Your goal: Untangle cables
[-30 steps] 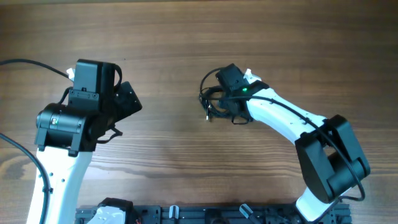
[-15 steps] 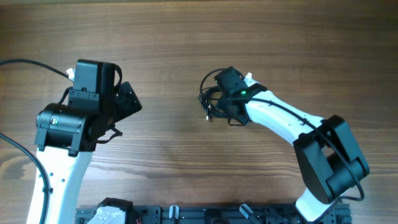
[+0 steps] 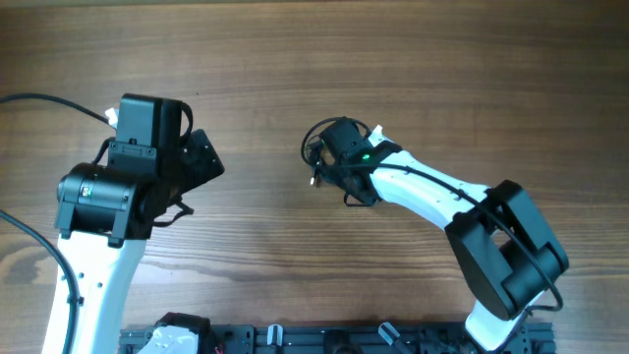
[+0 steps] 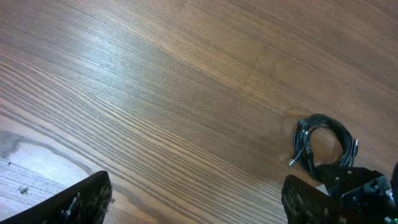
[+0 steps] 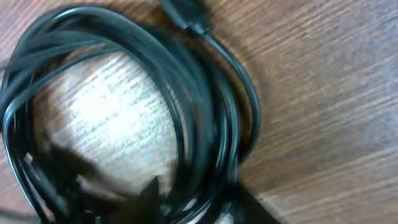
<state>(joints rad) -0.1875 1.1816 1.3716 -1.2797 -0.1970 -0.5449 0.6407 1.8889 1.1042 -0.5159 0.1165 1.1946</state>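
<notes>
Wood-grain table (image 4: 155, 93), coiled black cables (image 5: 124, 112), left tool (image 4: 199, 199) wide open, empty, right tool (image 3: 322, 169) over them, grip unclear.

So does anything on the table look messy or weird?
Yes: the cables lie bunched in one tangled coil near the middle of the table, with thin black strands crossing over each other and a plug tip poking out. Nothing looks spilled or broken.

Left arm (image 3: 93, 197) folded at its own side, right arm (image 3: 432, 192) stretched toward the middle.
Left gripper (image 3: 203, 157) fingers (image 4: 87, 198) spread wide; right gripper (image 3: 329, 165) low, angled down-left, finger gap too blurred to judge.
</notes>
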